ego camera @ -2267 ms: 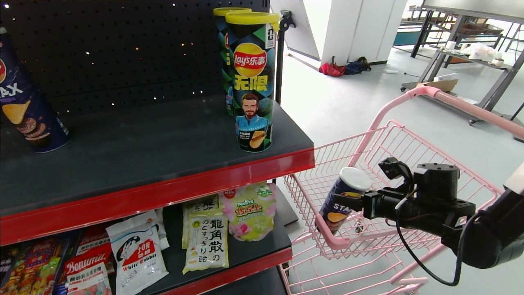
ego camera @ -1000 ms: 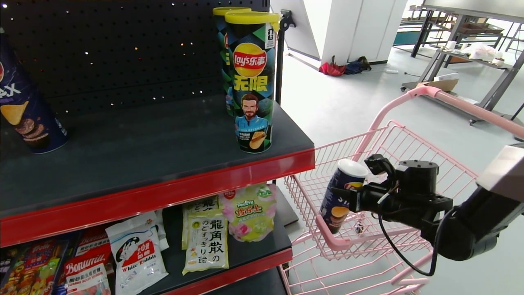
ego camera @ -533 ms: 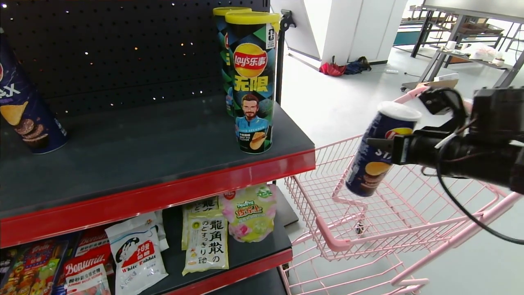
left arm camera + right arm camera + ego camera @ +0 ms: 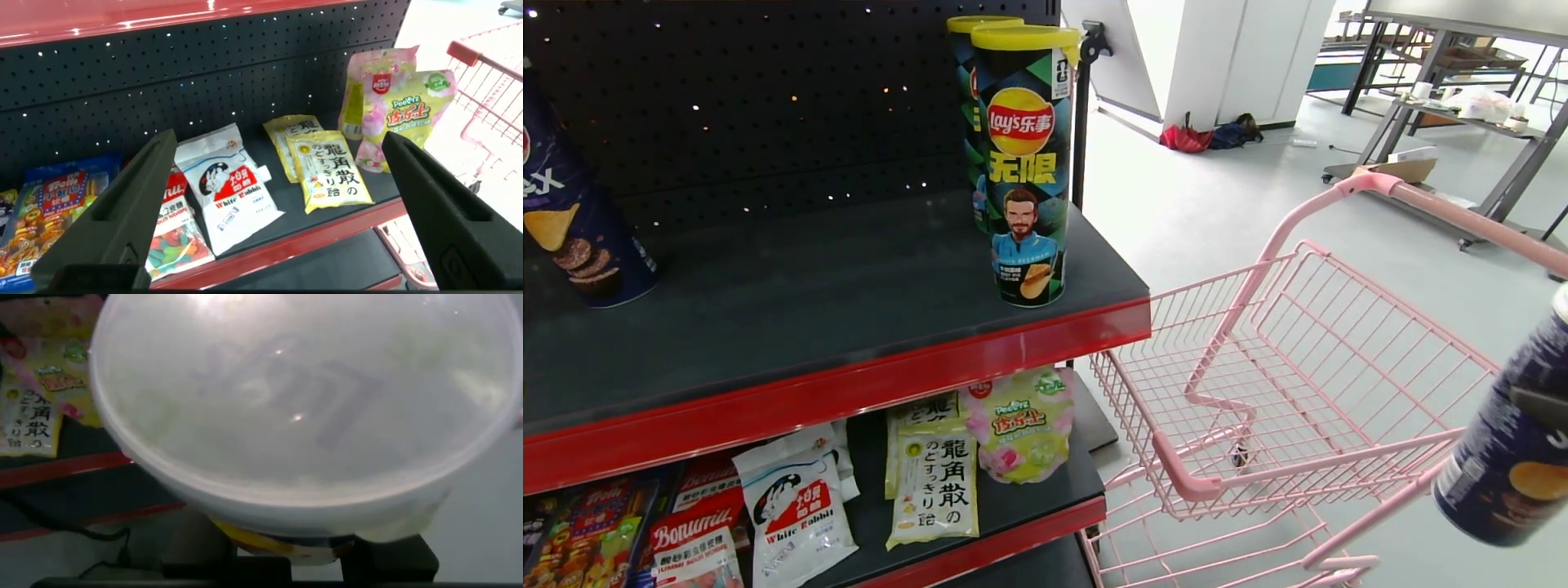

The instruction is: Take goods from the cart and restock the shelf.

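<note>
right gripper (image 4: 298,567) is closed on a dark blue cylindrical crisp can with a white plastic lid (image 4: 1511,457), held in the air at the robot's right, by the near right rail of the pink wire shopping cart (image 4: 1339,343). the can's long axis is tilted, lid up and off to the right, base down toward the cart. left gripper (image 4: 278,204) is spread wide with nothing in it, facing the snack bags (image 4: 327,167) on the lower shelf. the cart's basket shows only bare mesh.

the coming move turns on one thing: the shelf lies to the left of the can, across the whole cart and well apart from it. the dark upper shelf deck with its red front edge (image 4: 849,327) has a bare stretch between a matching dark blue can (image 4: 580,237) at the far left and two tall green cans with yellow lids (image 4: 1023,163) at the right end. i judge the right arm must carry the can leftward and stand it upright there.
</note>
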Controlling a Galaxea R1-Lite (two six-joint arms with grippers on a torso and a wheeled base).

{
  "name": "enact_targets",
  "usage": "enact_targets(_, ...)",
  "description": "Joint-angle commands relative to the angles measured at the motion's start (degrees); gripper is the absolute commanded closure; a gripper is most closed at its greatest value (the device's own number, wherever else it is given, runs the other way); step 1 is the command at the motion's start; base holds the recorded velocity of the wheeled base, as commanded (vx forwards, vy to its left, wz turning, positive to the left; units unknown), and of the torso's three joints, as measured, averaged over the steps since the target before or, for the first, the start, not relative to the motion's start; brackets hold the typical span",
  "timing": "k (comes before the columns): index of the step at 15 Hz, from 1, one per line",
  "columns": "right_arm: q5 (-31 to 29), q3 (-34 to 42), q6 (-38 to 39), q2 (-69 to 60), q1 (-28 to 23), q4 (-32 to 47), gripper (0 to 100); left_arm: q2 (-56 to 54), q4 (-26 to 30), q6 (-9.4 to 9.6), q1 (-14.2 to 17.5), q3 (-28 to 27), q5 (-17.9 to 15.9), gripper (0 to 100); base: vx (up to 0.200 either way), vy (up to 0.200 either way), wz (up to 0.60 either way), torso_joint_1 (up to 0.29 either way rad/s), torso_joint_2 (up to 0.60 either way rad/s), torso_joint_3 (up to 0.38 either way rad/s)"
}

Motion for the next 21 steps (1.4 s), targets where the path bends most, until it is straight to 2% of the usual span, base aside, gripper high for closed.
enact_targets(1,-0.5,5.93,-1.2,-10.39,-3.93,0.8,100,0.05,-0.07,-0.01,0.0,0.0,0.01,0,0.0,0.0,0.0,0.0,0.0,0.0)
enact_targets(6,-0.41,7.52,-2.34,-13.29,-4.11,1.06,100,0.05,-0.07,-0.01,0.0,0.0,0.01,0,0.0,0.0,0.0,0.038,-0.12,-0.079)
enact_targets(15,-0.23,6.64,-3.48,-11.45,-3.84,0.62,100,0.05,-0.07,-0.01,0.0,0.0,0.01,0,0.0,0.0,0.0,0.198,-0.55,-0.346)
enact_targets(21,1.0,3.91,-3.48,-8.02,-3.84,0.36,100,0.05,-0.07,-0.01,0.0,0.0,0.01,0,0.0,0.0,0.0,0.168,-0.42,-0.25)
